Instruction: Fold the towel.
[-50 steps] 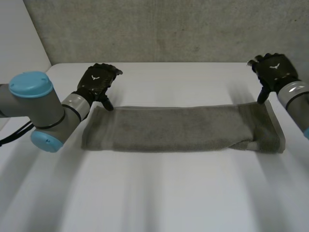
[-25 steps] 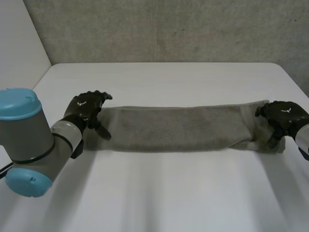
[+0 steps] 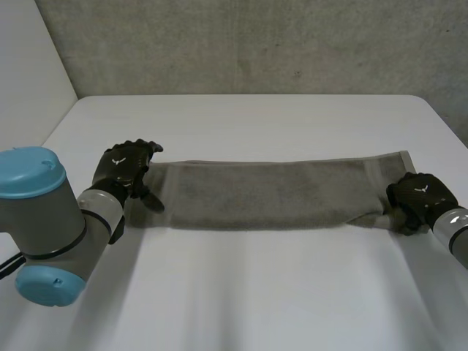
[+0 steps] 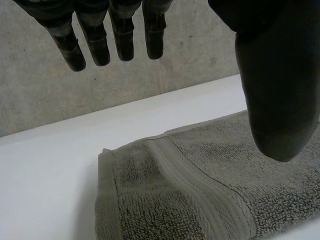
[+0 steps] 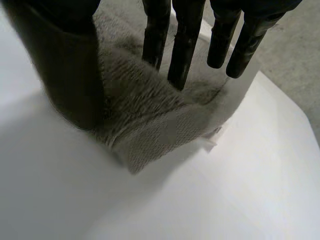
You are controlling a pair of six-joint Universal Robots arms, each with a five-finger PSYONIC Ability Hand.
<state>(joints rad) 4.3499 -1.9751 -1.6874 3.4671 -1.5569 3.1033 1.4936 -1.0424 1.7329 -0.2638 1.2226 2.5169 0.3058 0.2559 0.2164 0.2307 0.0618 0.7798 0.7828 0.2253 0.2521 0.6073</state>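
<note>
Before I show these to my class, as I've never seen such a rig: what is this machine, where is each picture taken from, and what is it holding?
It is a robot with two grey arms, each ending in a black hand. The wide picture comes from a camera between and behind the arms, looking down at a white table. The other two come from cameras on the wrists, each looking along its own hand's palm. A grey towel lies across the table as a long strip. The left hand is at the towel's left end, fingers straight, holding nothing. The right hand is at the right end's near corner and pinches the cloth between thumb and fingers.
</note>
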